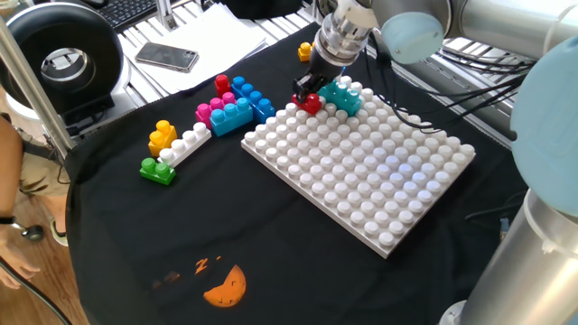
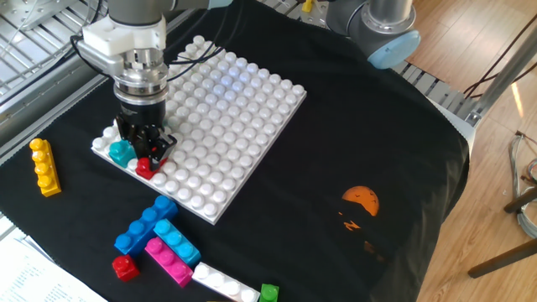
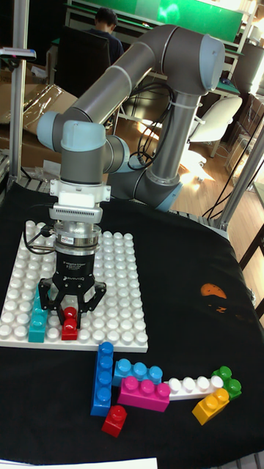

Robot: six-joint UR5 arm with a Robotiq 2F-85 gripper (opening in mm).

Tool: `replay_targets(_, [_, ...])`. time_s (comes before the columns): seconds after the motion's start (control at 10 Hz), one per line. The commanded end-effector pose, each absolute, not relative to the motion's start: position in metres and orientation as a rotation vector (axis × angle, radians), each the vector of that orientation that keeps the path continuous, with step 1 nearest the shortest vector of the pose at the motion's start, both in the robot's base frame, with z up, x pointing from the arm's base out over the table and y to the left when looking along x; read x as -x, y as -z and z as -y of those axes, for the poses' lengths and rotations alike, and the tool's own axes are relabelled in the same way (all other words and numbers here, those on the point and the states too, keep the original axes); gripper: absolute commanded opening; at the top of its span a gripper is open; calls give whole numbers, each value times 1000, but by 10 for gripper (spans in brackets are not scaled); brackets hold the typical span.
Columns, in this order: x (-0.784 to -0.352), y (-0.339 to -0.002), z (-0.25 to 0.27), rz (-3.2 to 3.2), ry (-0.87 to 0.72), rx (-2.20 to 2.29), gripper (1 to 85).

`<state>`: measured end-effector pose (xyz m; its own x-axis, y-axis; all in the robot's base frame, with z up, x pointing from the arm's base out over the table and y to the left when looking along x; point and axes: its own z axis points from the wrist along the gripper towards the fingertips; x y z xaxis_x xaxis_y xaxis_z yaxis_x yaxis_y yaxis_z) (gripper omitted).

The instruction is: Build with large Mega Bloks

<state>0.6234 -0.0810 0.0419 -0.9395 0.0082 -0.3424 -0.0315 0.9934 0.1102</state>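
A small red brick (image 1: 312, 102) (image 2: 144, 167) (image 3: 70, 325) sits on the white baseplate (image 1: 361, 171) (image 2: 226, 109) (image 3: 117, 293) near one corner. A teal brick (image 1: 341, 95) (image 2: 122, 153) (image 3: 37, 319) stands right beside it. My gripper (image 1: 307, 88) (image 2: 144, 149) (image 3: 70, 306) hangs straight over the red brick, open, with its fingers spread to either side and just above it. Loose Mega Bloks lie off the plate: a blue, pink and light blue cluster (image 1: 230, 108) (image 3: 125, 381), a white bar (image 1: 190, 143), a green one (image 1: 158, 170), a yellow one (image 1: 163, 137) and a small red one (image 2: 125, 267).
A long yellow brick (image 2: 44, 166) lies alone on the black cloth beside the plate's corner. A phone (image 1: 167, 57) and a round black device (image 1: 59, 59) sit beyond the cloth. An orange print (image 1: 226, 287) marks the cloth near its front edge.
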Motion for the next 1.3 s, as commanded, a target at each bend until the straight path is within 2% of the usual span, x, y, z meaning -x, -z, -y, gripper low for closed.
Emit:
replay_targets(0.0, [-626,-42,78,-2769,-166,-11,13])
replay_targets(1.2, [-627,-38,83,-2757,-162,-36,17])
